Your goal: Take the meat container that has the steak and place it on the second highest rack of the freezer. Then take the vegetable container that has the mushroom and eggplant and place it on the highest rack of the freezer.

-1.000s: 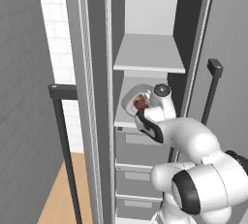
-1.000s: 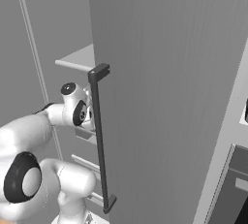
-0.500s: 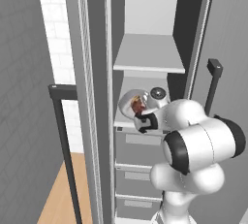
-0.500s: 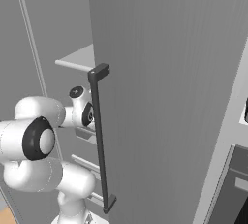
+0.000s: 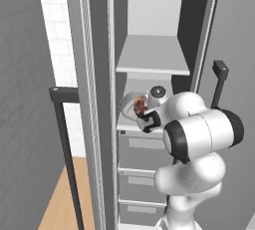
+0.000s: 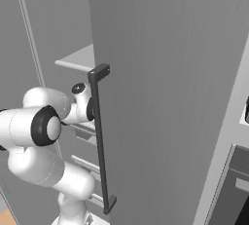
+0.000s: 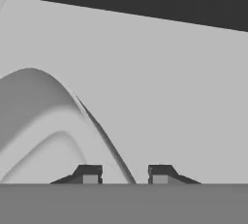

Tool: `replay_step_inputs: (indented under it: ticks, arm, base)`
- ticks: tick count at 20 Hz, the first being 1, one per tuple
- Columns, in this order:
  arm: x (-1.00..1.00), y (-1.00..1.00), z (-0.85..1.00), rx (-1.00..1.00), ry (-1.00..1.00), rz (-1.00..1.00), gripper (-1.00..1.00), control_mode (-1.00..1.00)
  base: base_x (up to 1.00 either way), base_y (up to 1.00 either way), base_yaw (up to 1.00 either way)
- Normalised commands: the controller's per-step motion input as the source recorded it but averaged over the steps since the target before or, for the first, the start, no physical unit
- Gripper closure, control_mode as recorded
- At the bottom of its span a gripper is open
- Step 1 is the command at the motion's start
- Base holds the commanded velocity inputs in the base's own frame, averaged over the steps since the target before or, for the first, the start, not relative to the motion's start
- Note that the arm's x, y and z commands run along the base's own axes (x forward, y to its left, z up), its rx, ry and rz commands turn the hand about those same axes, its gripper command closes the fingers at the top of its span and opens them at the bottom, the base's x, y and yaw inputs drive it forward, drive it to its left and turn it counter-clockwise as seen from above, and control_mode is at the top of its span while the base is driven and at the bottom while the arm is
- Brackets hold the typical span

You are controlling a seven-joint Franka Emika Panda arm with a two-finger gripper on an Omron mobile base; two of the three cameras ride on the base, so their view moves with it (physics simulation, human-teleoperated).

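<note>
Widening since before: gripper [image 7: 125, 174] jaws parted astride meat container [image 5: 130, 104] rim | steak [image 5: 139, 105] inside, on freezer [image 5: 154, 55] shelf

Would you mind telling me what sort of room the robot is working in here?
Most likely a kitchen, rendered rather than real. A tall grey freezer stands open, with pale shelves above grey drawers; a light dish holding a steak sits on one shelf, and white tiling lines the wall.

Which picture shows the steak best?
The left base view: the steak lies in the meat container on the freezer's second shelf. The hand view catches the dish's grey rim.
</note>
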Motion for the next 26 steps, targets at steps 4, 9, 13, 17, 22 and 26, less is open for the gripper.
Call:
replay_step_inputs:
  ticks: [4, 9, 13, 17, 22, 26]
  arm:
    - [-0.07, 0.01, 0.05, 0.0, -0.08, -0.04, -1.0, -1.0]
    - [-0.35, 0.05, 0.41, 0.0, -0.14, -0.01, -1.0, -1.0]
    - [-0.56, 0.07, 0.79, 0.01, -0.06, 0.03, -1.0, -1.0]
    - [-0.58, 0.09, 0.97, 0.08, 0.07, 0.07, -1.0, -1.0]
    - [-0.58, 0.27, 1.0, 0.12, 0.3, 0.15, -1.0, -1.0]
    - [-0.87, 0.36, 0.73, 0.05, 0.26, 0.24, -1.0, -1.0]
  base:
    - [0.0, 0.0, 0.0]
    - [0.0, 0.0, 0.0]
    - [0.0, 0.0, 0.0]
    - [0.0, 0.0, 0.0]
    - [0.0, 0.0, 0.0]
    - [0.0, 0.0, 0.0]
